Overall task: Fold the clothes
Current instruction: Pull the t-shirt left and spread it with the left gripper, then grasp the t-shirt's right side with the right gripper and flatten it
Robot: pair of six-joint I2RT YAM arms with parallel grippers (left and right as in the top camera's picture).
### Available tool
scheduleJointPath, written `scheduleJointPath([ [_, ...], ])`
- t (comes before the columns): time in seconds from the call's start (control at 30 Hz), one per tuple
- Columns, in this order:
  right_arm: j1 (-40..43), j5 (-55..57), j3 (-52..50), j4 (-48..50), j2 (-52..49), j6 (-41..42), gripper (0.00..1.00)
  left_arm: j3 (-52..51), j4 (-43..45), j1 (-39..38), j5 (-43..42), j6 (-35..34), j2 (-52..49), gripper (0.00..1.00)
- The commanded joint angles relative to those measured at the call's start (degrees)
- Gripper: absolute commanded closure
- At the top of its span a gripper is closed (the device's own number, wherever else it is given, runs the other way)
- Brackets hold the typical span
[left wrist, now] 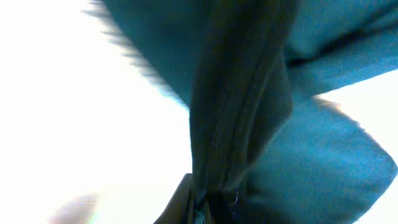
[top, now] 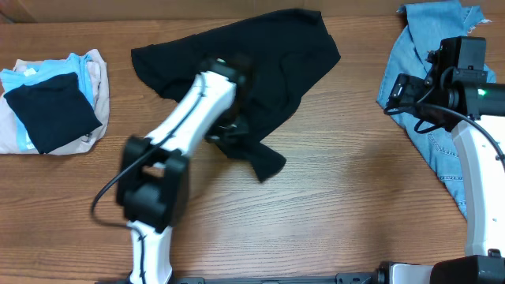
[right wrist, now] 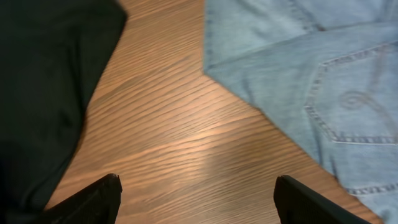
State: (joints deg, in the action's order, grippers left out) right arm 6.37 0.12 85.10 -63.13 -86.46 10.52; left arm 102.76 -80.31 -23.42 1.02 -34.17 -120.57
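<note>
The plain black soft-fabric T-shirt (top: 292,47) lies crumpled by the middle of the wooden worktop's (top: 355,213) far edge. The left jaws grip a fold at its near flap; the right jaws hang open beside the light-blue denim jeans (top: 426,35). Pinching bunched layers could drag the whole heap, or the fold could slip free.

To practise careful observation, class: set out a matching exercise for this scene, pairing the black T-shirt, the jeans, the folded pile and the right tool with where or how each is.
Things:
1 black T-shirt
2 jeans
3 folded pile
4 right tool

Places or states:
A far left
B open above the bare table
C far right edge
D centre, pinched by the left tool

Pairs: 1-D, 2-C, 3-A, 4-B
</note>
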Motion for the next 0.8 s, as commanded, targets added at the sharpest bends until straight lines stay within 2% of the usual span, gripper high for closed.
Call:
scheduleJointPath([
  [0.0,0.09,-8.33,0.48,0.17,-0.39,-5.57,0.18,1.6,-4.09,5.14,9.57,0.28,9.57,0.96],
  [0.17,-0.79,-11.02,0.48,0.85,-3.39,-6.29,0.19,1.57,-10.93,11.76,11.19,0.35,11.98,0.96],
  [0.33,-4.22,-14.95,0.48,5.07,-7.26,-6.51,0.22,-0.35,-12.87,15.67,11.65,2.05,11.96,0.96],
  [0.57,-13.84,-7.74,0.48,14.25,-13.68,-6.47,0.22,-4.63,-13.51,18.82,14.49,1.14,11.96,0.96],
  [0.77,-20.2,-4.44,0.48,22.32,-20.35,-6.01,0.25,-12.63,-10.54,19.39,14.69,0.92,11.96,0.96],
])
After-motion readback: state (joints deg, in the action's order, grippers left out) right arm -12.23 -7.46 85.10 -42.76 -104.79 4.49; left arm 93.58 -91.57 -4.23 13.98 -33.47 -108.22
